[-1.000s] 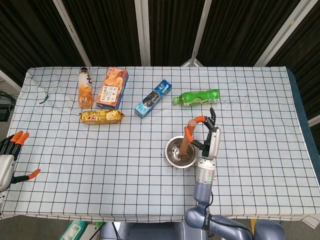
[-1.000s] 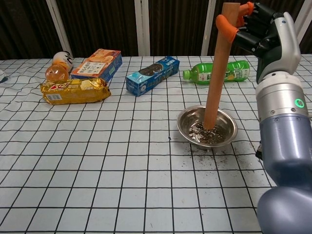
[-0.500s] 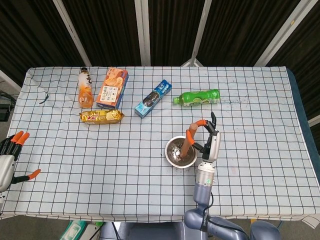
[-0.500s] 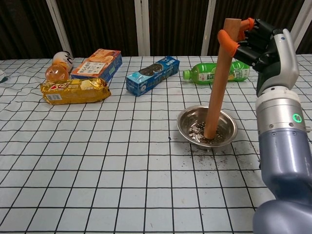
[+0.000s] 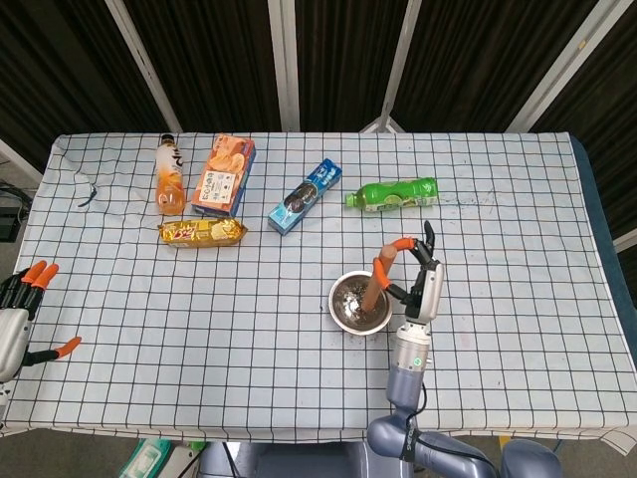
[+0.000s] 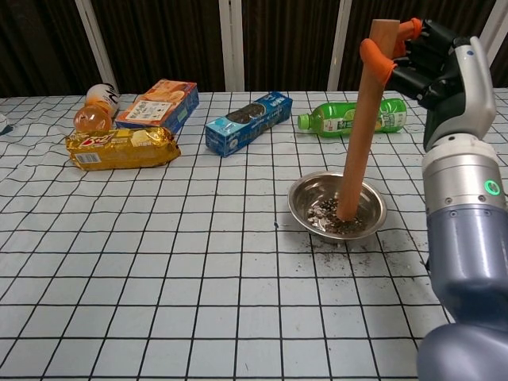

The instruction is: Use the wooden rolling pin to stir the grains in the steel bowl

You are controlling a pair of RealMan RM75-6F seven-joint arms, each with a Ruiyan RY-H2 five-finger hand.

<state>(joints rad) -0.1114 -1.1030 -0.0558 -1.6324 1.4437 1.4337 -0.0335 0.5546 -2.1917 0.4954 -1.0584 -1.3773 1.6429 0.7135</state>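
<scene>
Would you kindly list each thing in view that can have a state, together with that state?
Wooden rolling pin: near upright, leaning slightly, lower end in the bowl.
Steel bowl: upright, holding grains, some spilled on the cloth beside it.
Right robot hand: grips the pin's top.
Left robot hand: holds nothing, fingers apart, at the table's edge.
Green bottle: lying on its side.
Orange bottle: lying on its side.

Count on the checked tablecloth (image 5: 149,299): one steel bowl (image 6: 373,206) holding grains (image 6: 327,214); one wooden rolling pin (image 6: 361,127) standing in it. Bottles, two: one orange (image 5: 169,175), one green (image 5: 393,194), both lying flat. Boxed snacks, two: one orange box (image 5: 223,175), one blue box (image 5: 305,197). One yellow packet (image 5: 202,232). Robot hands in sight, two: right hand (image 6: 432,67), left hand (image 5: 18,309).
</scene>
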